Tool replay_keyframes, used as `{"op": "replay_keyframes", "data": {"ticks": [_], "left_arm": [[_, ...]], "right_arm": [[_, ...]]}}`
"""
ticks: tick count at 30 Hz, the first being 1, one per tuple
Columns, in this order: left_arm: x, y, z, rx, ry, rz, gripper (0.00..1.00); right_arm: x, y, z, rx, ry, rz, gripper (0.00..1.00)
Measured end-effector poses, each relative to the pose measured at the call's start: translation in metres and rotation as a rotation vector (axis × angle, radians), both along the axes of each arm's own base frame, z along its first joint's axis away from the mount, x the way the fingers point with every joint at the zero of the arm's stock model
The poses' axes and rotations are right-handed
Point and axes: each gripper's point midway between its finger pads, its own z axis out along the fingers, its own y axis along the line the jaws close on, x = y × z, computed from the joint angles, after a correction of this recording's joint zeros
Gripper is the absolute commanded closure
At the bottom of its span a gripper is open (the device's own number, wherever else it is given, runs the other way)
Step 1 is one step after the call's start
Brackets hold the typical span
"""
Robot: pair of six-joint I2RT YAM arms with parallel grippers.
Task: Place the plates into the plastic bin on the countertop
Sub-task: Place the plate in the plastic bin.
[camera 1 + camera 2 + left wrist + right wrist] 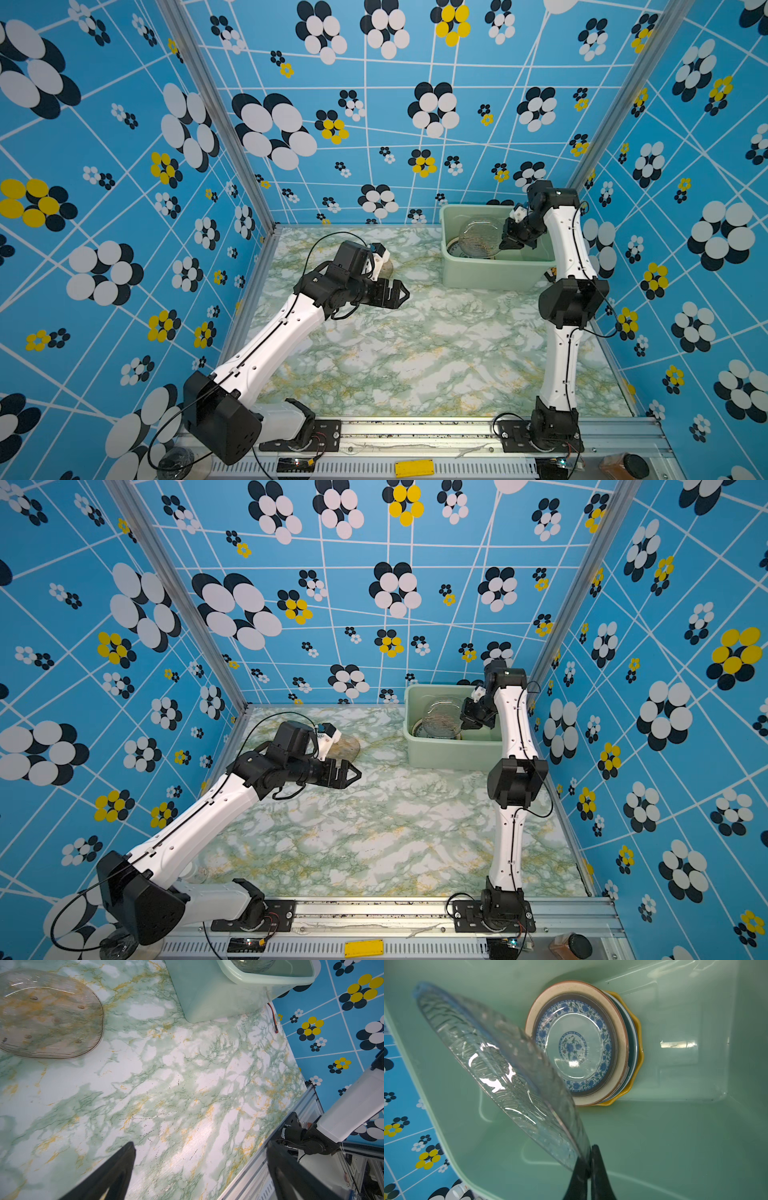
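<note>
While our right jaws clench the clear ribbed glass plate (496, 1068) inside the mint-green plastic bin (685, 1147), we should lower, then release; left jaws gape empty.

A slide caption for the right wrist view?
Jaws of the right gripper pinch a clear glass plate over stacked plates in the bin.
</note>
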Motion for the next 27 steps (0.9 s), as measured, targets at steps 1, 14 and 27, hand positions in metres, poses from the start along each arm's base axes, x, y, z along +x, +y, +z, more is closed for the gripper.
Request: {"op": "replay_keyframes", "data": {"ticks": [1,14,27], "left_arm": [[0.002,-0.003,-0.001,0.002,0.003,-0.004,0.0],[0.011,-0.027,-0.02,0.033,0.053,-0.045,0.01],[0.013,-0.029,-0.023,0.036,0.061,-0.051,0.01]], "right_arm": [[0.002,0.0,-0.005,-0.001,0.007,0.003,1.0],[0.019,-0.002,-0.042,-0.006,0.03,0.016,0.96],[0.027,-0.002,-0.064,-0.005,0.044,0.019,0.87]]}}
